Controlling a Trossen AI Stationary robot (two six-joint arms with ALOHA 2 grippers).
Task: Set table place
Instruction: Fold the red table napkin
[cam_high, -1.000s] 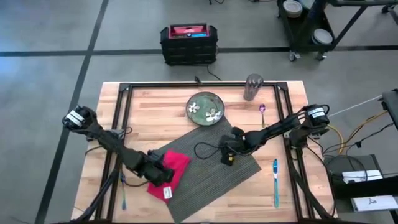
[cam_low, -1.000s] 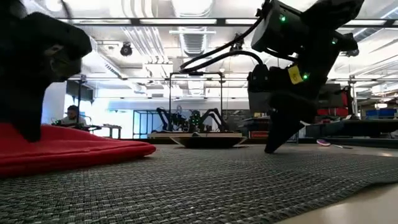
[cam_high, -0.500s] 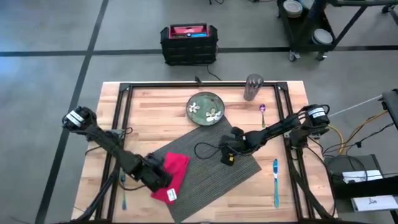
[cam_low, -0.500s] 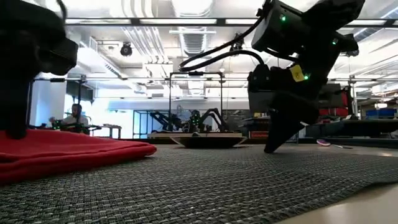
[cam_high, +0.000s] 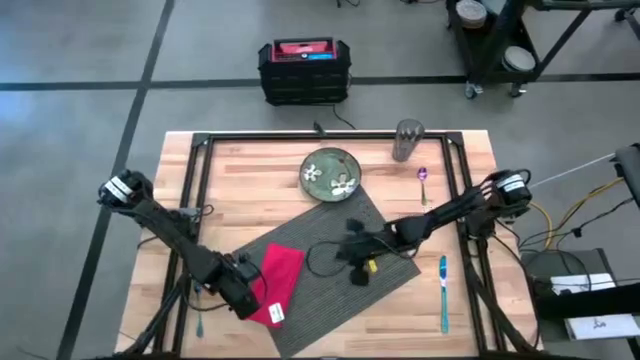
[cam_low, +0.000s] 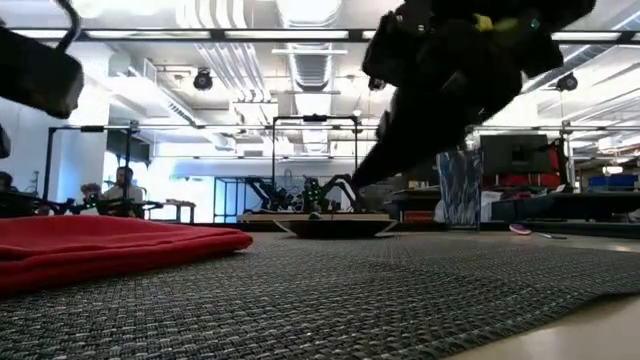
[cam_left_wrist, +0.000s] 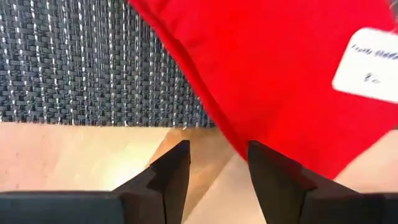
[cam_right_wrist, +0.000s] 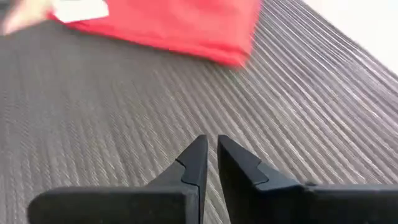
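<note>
right claw (cam_high: 352, 262), nearly closed and empty, hovers over the skewed placemat (cam_high: 390, 268); straightening it likely comes next; left claw (cam_left_wrist: 214, 168) open.

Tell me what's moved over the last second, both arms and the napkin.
The left gripper has backed off the red napkin toward the table's front-left, fingers open and empty. The napkin was dragged slightly nearer the placemat's front edge. The right gripper swung left over the placemat, fingers nearly shut. Plate, cup and cutlery stayed put.
</note>
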